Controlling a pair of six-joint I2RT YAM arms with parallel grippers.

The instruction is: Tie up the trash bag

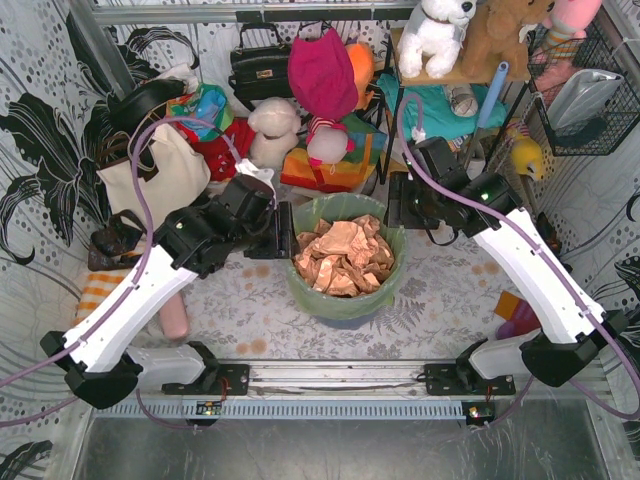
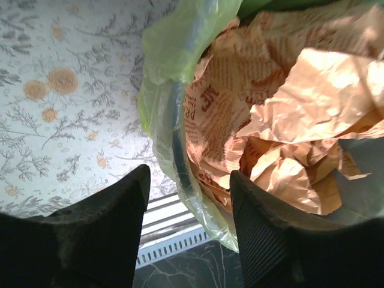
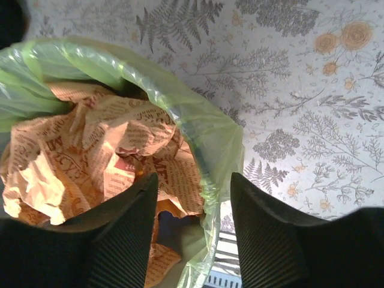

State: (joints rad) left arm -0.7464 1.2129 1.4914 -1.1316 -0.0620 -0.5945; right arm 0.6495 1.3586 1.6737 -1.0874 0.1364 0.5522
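The trash bag (image 1: 342, 306) is thin light-green plastic lining a round bin at the table's middle, its mouth wide open over crumpled tan paper (image 1: 342, 256). My left gripper (image 1: 284, 232) hangs at the bag's left rim. In the left wrist view this gripper (image 2: 189, 183) is open, and the bag's folded-over rim (image 2: 174, 54) runs down between its fingers without touching either, with the paper (image 2: 312, 90) to the right. My right gripper (image 1: 400, 214) is at the right rim. Its wrist view shows it (image 3: 195, 180) open astride the bag's edge (image 3: 213, 135), one finger over the paper (image 3: 108, 144).
A white tote bag (image 1: 150, 185) stands at the back left, with a black handbag (image 1: 258, 65) and plush toys (image 1: 332, 142) behind the bin. A wire basket (image 1: 585, 90) hangs at the far right. A metal rail (image 1: 330, 375) runs along the near edge.
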